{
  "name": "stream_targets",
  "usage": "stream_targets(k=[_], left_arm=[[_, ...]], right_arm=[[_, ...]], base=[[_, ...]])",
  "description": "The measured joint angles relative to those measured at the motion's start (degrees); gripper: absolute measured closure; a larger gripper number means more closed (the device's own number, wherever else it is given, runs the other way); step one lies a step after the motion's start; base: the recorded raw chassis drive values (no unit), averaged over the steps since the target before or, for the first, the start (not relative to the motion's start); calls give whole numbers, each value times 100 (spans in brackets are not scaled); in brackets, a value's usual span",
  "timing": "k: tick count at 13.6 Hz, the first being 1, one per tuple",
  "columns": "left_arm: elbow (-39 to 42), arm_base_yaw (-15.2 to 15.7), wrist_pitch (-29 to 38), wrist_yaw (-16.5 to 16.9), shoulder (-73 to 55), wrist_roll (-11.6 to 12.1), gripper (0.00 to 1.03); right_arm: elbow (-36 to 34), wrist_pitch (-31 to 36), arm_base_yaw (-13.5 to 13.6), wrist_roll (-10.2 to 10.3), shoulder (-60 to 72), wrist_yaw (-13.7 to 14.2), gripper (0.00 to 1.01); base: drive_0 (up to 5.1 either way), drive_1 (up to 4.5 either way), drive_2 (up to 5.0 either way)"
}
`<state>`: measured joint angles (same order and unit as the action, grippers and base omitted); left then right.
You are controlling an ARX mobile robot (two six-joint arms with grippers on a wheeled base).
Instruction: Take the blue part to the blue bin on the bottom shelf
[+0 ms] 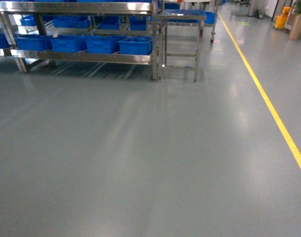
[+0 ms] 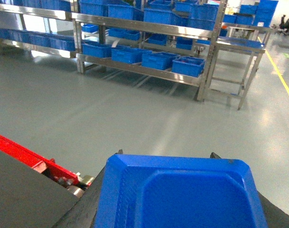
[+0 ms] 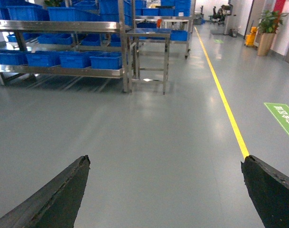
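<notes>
A grey floor (image 1: pixel 140 163) is crossed by a yellow line (image 1: pixel 274 113). A small steel bench (image 1: pixel 182 47) is seen beside the rack. A potted plant (image 3: pixel 267 28) and a green floor marking (image 3: pixel 283 118) are seen.

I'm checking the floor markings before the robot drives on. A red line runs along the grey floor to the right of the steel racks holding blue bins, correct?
Not quite: the line is yellow, not red, as the head view shows. It does run along the grey floor, right of the steel racks with blue bins.

All three views look forward over grey floor (image 1: pixel 140 163) from well back, sharing the distant steel rack (image 3: pixel 120 47) of blue bins.
</notes>
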<state>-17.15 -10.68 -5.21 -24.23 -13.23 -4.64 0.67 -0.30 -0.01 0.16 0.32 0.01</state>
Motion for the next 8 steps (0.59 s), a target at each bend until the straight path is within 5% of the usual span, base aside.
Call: stream_targets(k=[8], left_arm=[[0, 0, -2, 0, 0, 2, 60]], right_arm=[[0, 0, 0, 0, 0, 0, 3]], base=[[-145, -145, -145]])
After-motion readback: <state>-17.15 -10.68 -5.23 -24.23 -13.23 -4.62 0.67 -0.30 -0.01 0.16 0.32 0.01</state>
